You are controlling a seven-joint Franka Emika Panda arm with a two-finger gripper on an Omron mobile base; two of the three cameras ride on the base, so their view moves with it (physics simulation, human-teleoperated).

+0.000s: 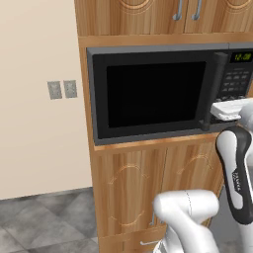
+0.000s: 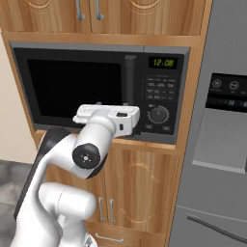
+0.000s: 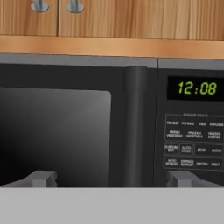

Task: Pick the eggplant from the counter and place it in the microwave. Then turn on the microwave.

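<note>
Nearest to the hand camera, 2 small grey fingertips [image 3: 43, 178] of the gripper [image 3: 111, 179] rise far apart from each other, with nothing between them, so the jaws stand fully open. They frame the lower part of the vertical bar handle [image 3: 134, 127], a smooth dark rounded bar that runs from the top of the door to its bottom. To its left is the black glass door [image 3: 54, 135], flat and glossy, with a soft grey reflection and rounded window corners; it is closed flush with the body. To its right is the button panel [image 3: 192, 144], matte dark, with several rows of small rectangular keys and a green display [image 3: 197, 88] that reads 12:08. In the right base view a round dial [image 2: 158, 115] sits under the keys, and the white hand [image 2: 107, 116] hovers level in front of the microwave [image 2: 96, 91], near the handle; if it touches the door I cannot tell. The microwave is a dark grey box set in a niche of brown wooden cabinets [image 1: 133, 188] with carved arcs and metal pulls. A grey refrigerator [image 2: 219, 144] stands just beside it on the right. On the left a plain beige wall [image 1: 34, 123] carries 2 grey outlet plates [image 1: 62, 89], and the grey tiled floor [image 1: 39, 217] is open there.
</note>
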